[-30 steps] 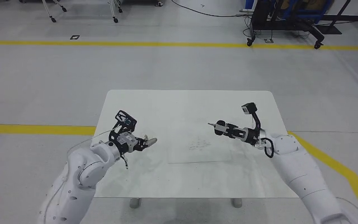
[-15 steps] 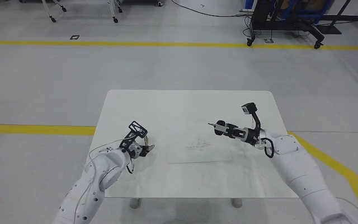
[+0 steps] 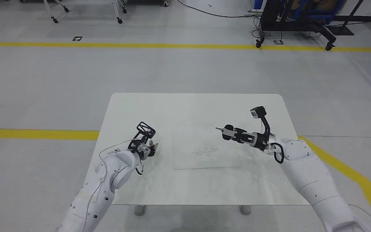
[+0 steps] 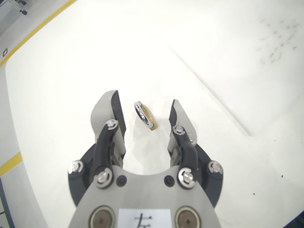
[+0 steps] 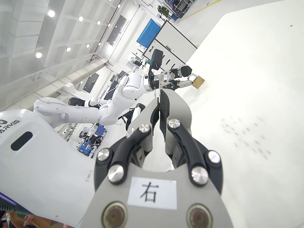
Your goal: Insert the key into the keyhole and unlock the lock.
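Step in hand, as I judge it: picking up the lock (image 4: pixel 145 119); the small gold lock with its shiny loop rests on the white bench (image 3: pixel 191 110), toward the left side, and seems to stand on its edge; the left pincer (image 4: pixel 144 99) is low over it with its fingers spread wide, one on each side of the lock, and neither finger touches it; the right pincer (image 5: pixel 161 93) hangs above the bench, well apart from the lock, with its fingers pressed together; a thin grey bit pokes out of its tip in the top view, and I think that is the key (image 3: pixel 218 129), pinched tight; the key is not yet in the keyhole; next, I think, the left pincer needs to close on the lock's gold body and hold it firm, so it does not tip or slip; which way the keyhole faces I cannot tell; as for writing, a white label (image 4: pixel 144 218) with one black sign sits on the left pincer's base, cut off at the edge, and a like label (image 5: pixel 152 193) sits on the right one's base.
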